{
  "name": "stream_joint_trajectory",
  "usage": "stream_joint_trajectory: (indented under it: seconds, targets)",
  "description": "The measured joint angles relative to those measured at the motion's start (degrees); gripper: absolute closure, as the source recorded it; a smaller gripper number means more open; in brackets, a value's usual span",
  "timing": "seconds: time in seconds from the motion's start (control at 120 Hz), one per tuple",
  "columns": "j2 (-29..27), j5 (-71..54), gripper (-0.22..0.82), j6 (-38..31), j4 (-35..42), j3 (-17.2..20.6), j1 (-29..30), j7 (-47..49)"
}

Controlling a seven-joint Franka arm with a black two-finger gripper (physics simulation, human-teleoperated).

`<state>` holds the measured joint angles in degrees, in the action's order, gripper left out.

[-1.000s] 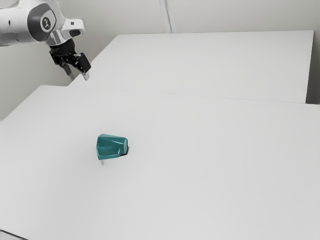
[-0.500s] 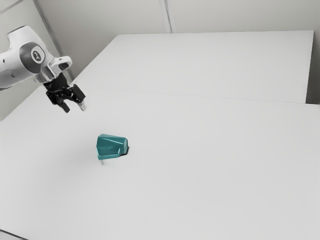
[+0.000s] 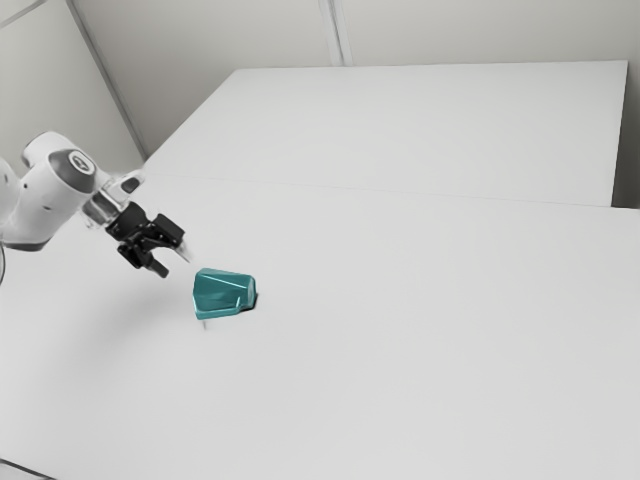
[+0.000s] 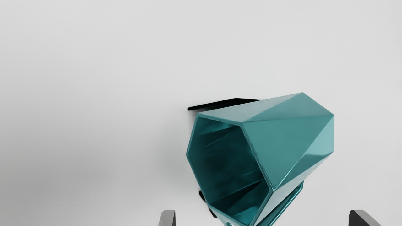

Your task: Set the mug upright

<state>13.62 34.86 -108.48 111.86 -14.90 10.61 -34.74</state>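
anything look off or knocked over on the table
Yes: the teal mug lies on its side on the white table, its open mouth facing sideways instead of up. No spill or damage stands out.

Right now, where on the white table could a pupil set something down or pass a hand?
Bare white table stretches from the mug to the exterior view's right edge, and from the mug toward that view's bottom edge. It is crowded toward the exterior view's left, where the open gripper hovers close to the mug.
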Motion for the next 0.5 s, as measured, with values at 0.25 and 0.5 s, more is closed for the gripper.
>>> stream_joint_trajectory:
  seconds: [0.25, 0.5]
  targets:
    - [2.52, 7.56, 0.00, 0.23, 2.75, 0.19, 0.87, -2.78]
    - [5.01, 13.52, 0.00, 1.17, 2.53, 0.55, 0.82, -4.49]
